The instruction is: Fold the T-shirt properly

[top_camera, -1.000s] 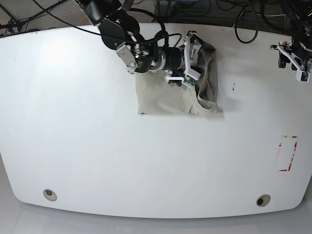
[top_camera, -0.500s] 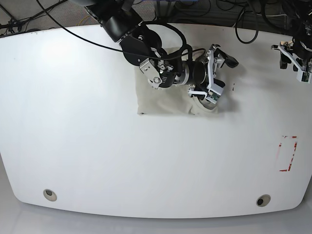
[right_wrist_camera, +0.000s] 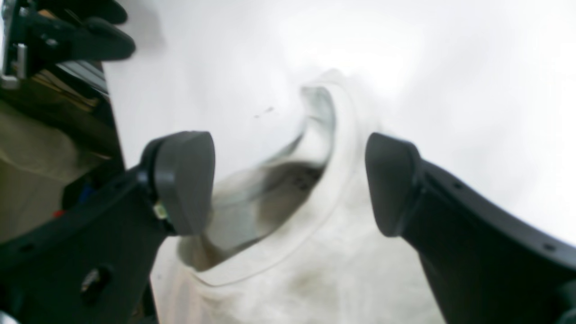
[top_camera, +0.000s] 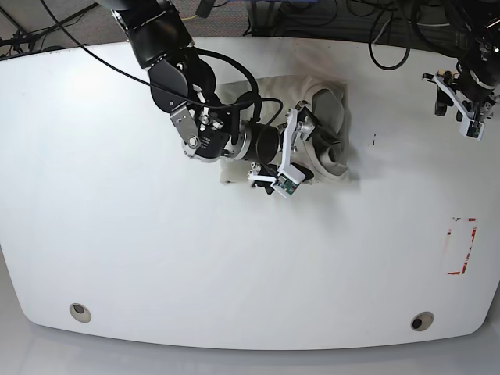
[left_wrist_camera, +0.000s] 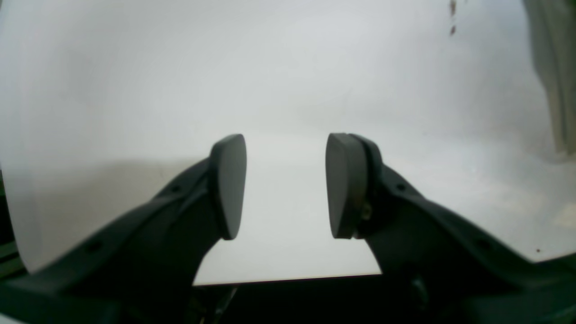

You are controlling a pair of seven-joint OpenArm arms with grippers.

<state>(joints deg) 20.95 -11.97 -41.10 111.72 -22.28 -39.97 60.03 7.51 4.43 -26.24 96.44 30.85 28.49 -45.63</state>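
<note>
The T-shirt (top_camera: 269, 91) lies bunched on the white tabletop (top_camera: 195, 273), its edge folded over on the side toward the left arm. The right gripper (right_wrist_camera: 290, 184) is positioned above it, jaws wide apart, holding nothing. The left gripper (left_wrist_camera: 285, 186) stands partly open and empty over bare tabletop, well apart from the fabric.

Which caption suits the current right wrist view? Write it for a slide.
Open right gripper above the beige T-shirt, its raised edge curling between the fingertips.
</note>
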